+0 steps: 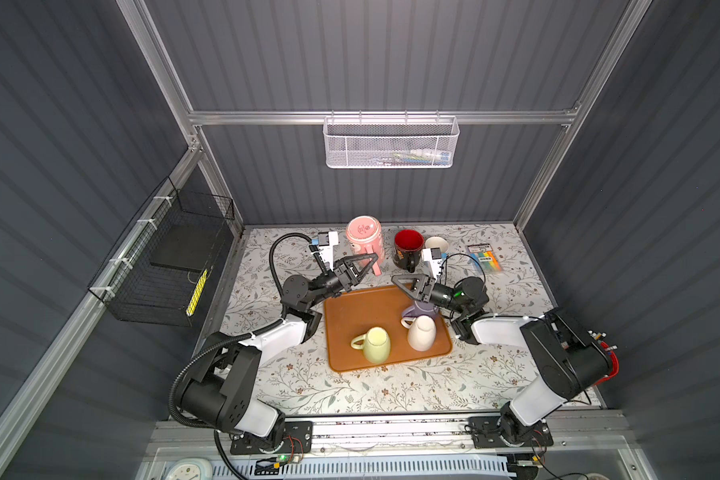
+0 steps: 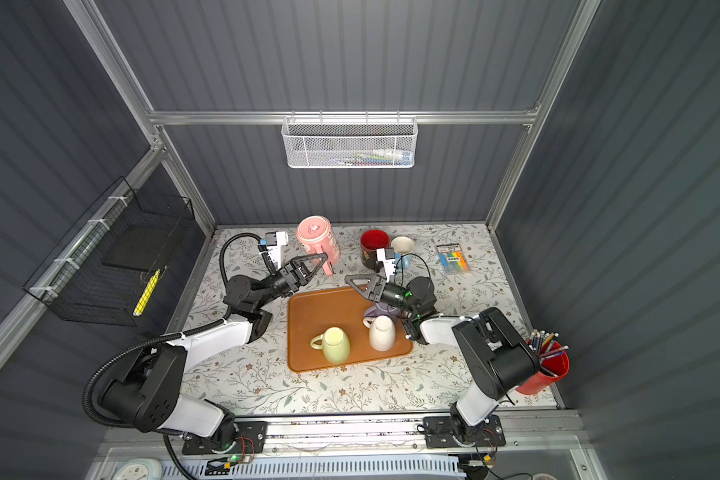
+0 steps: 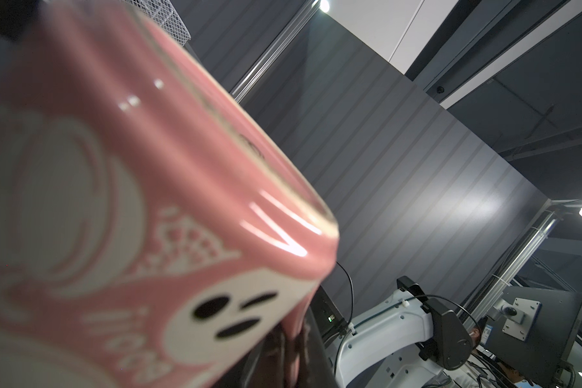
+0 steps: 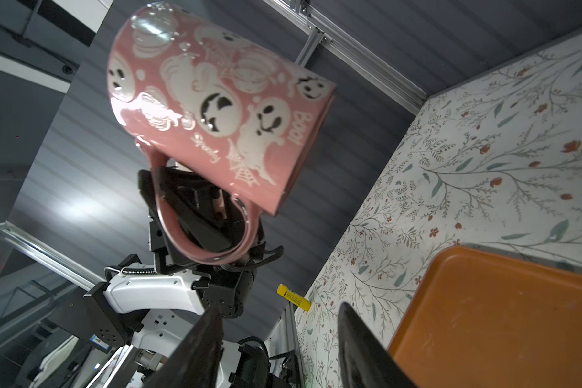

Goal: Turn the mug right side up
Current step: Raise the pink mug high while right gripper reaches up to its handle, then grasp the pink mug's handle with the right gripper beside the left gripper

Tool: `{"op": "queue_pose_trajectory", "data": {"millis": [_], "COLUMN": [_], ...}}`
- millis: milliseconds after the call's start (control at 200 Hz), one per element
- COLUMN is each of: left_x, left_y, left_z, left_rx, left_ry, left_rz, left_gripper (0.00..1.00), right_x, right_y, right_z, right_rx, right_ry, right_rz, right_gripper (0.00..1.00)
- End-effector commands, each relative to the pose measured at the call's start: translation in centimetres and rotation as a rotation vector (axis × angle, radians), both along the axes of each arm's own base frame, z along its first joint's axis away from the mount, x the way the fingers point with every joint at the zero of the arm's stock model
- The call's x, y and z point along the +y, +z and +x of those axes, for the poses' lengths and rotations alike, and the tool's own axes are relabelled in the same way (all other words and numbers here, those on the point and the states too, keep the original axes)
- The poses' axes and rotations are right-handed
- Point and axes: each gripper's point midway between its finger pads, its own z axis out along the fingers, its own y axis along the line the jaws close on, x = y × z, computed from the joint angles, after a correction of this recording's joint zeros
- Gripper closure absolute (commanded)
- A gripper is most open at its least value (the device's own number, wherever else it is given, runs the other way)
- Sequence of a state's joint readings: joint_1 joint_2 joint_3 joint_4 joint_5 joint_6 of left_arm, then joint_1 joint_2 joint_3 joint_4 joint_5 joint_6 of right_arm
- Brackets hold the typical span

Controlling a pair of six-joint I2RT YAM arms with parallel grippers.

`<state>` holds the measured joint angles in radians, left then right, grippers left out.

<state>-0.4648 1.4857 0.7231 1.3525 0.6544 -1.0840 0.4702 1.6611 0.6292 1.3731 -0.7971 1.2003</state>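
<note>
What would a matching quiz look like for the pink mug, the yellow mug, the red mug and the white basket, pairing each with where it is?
1 pink mug
2 yellow mug
3 red mug
4 white basket

A on the tray
B hung on the back rail
C in the left gripper, off the table
D mouth up on the table

Pairs: 1-C, 2-A, 3-D, 4-B

A tray (image 1: pixel 350 316) lies centred on the tabletop (image 1: pixel 308 386), a front cup (image 1: pixel 377 344) on it at 6 o'clock, a side cup (image 1: pixel 422 332) at 4. Behind the tray, the mug (image 1: pixel 364 239) hangs in the left gripper (image 1: pixel 371 261) at 12, rear cups (image 1: pixel 408 247) at 1, marker pack (image 1: pixel 485 257) at 2.
</note>
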Motion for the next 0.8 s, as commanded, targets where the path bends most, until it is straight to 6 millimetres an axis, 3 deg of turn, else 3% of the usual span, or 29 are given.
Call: {"op": "queue_pose_trajectory", "data": {"millis": [0, 375, 555, 795], "left_x": [0.8, 0.4, 0.4, 0.7], "left_y": [5.4, 7.6, 11.0, 14.8], "left_z": [-1.1, 0.1, 0.7, 1.1], "left_rx": [-0.210, -0.285, -0.372, -0.467], "left_ry": [0.022, 0.011, 0.014, 0.025], "left_rz": [-0.082, -0.121, -0.158, -0.201], "left_gripper": [1.00, 1.00, 1.00, 1.00], "right_x": [0.3, 1.1, 0.8, -0.7], "right_y": [3.4, 7.9, 10.8, 12.7], "right_z": [-0.7, 0.4, 2.1, 4.6], "right_rx": [-0.061, 0.050, 0.130, 0.215], "right_ry": [0.041, 0.119, 0.117, 0.080], "right_rz": [0.083, 0.192, 0.280, 0.369], "right_gripper": [0.44, 0.39, 0.38, 0.37]}}
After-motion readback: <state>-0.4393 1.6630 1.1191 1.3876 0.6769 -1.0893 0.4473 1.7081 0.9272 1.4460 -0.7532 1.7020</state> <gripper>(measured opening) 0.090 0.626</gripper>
